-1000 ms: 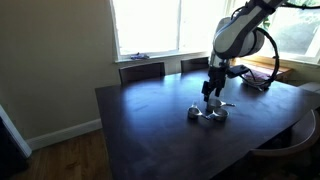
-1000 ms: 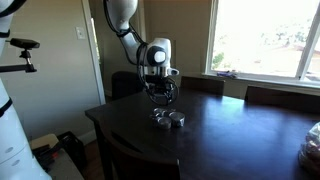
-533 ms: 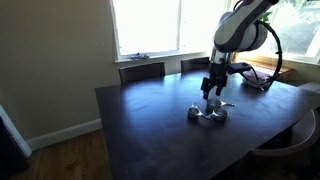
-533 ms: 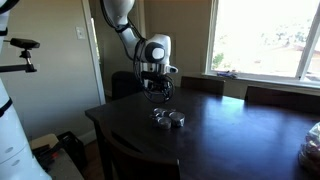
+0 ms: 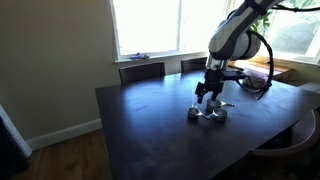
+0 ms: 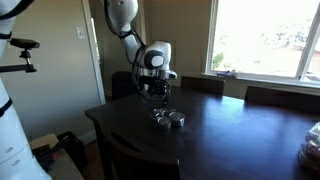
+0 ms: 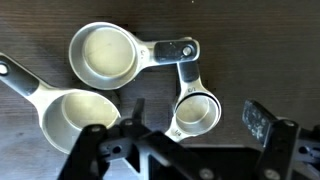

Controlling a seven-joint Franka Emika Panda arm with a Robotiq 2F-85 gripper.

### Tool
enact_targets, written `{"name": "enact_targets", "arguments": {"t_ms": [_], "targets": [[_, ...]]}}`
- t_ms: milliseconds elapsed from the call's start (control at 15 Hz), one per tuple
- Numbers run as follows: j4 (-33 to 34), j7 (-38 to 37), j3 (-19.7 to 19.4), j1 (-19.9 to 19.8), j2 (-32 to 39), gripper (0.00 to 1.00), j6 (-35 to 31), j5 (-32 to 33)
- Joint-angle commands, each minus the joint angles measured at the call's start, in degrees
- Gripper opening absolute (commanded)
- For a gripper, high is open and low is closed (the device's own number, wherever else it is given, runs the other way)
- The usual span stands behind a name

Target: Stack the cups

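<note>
Hovering with its jaws spread wide and nothing between them, the end effector [image 5: 208,95] hangs just above the cups [image 5: 208,113]. They sit bunched together toward the middle of the dark desk [image 5: 140,120], and one is already nested in another.

In the wrist view all four lie mouth-up. The largest cup [image 7: 75,122] is at lower left, its handle running off to the upper left. The mid-sized cup [image 7: 105,55] sits just above it. The smallest cup [image 7: 197,113] is to the right, and the handle of the cup around it reaches up to meet the tip of the mid-sized cup's handle. Those two handle ends overlap and may be linked by a ring, though the view is too coarse to be sure.

That overlap is probably the main hazard. If the handles are joined or merely catch, lifting one cup would likely drag its neighbour and scatter the cluster. The cups are small, smooth and shiny, so a pinch on a rim or thin handle could slip, or flip the cup as the jaws close. They also lie close together, so a finger coming down slightly off line could land on a rim and push a cup across the desk.
</note>
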State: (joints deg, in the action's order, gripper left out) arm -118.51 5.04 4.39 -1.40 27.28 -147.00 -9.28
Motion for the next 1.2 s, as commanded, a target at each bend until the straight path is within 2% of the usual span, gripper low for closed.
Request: {"name": "enact_targets", "arguments": {"t_ms": [0,200,267,400,467,533,733,867,1000,1133], "targets": [[1.5,-4.1,0.7,0.4,2.9,1.0,-5.0,-2.9],[3.4,-7.8,0.2,1.1,5.3,1.0,-6.8,-3.0],[3.9,-9.1,-0.1,1.4,5.9,0.91,-6.9,-2.9],[5.4,-11.3,-0.5,1.9,7.3,0.83,-6.6,-2.5],[6.2,-12.3,-0.7,2.0,8.1,0.84,-6.2,-2.4],[6.9,-13.1,-0.9,2.3,9.0,0.9,-6.5,-2.3],[9.4,-15.2,-1.6,3.0,11.8,1.0,-6.7,-1.8],[11.0,-16.8,-2.4,3.8,13.4,1.0,-6.3,-1.5],[12.2,-18.2,-3.0,4.5,14.6,0.89,-5.7,-1.6],[13.0,-19.1,-3.4,5.0,15.4,0.67,-5.6,-1.5]]}}
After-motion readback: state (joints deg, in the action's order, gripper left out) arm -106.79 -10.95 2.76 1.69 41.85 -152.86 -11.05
